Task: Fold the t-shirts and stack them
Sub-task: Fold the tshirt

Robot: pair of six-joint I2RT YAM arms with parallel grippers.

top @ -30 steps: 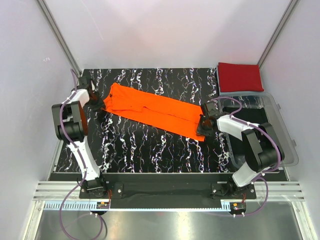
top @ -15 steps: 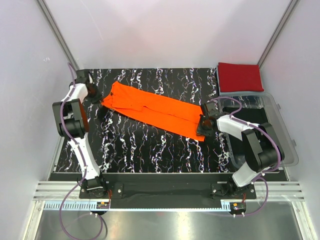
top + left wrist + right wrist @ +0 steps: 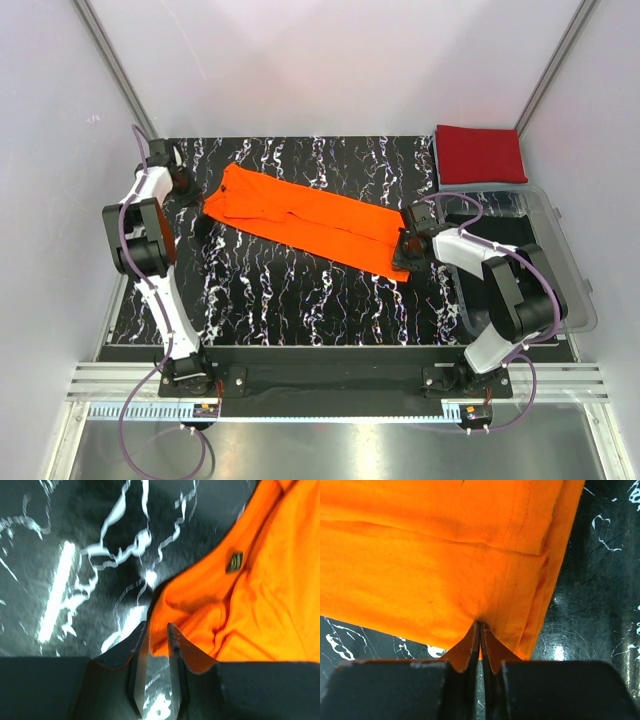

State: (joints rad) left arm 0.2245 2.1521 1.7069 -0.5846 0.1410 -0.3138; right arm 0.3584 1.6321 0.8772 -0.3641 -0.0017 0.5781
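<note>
**Orange tee stretched out between both arms, each wrist cam adds something the top cam can't**

From the top view the orange t-shirt is folded into a long narrow strip, lying diagonally across the black marbled table from far left down toward the right. The red t-shirt is already a neat folded square in the far right corner, well apart from the orange one. A clear plastic bin sits just in front of it along the right side. What you can't get from up there is what the fingers are actually doing, they're just dark blobs at each end of the strip.

The right wrist cam sorts that out. The right gripper is clamped tight on the near edge of the orange cloth, fingers pressed together, and the fabric puckers right where it goes in.

The left wrist cam is less clear. The left gripper has its fingers only narrowly apart, with the corner of the orange shirt poking into the gap and table showing through lower down. Honestly can't tell if it's pinching or just straddling the corner. This view also picks up a small dark label on the cloth, which is barely visible from above
</note>
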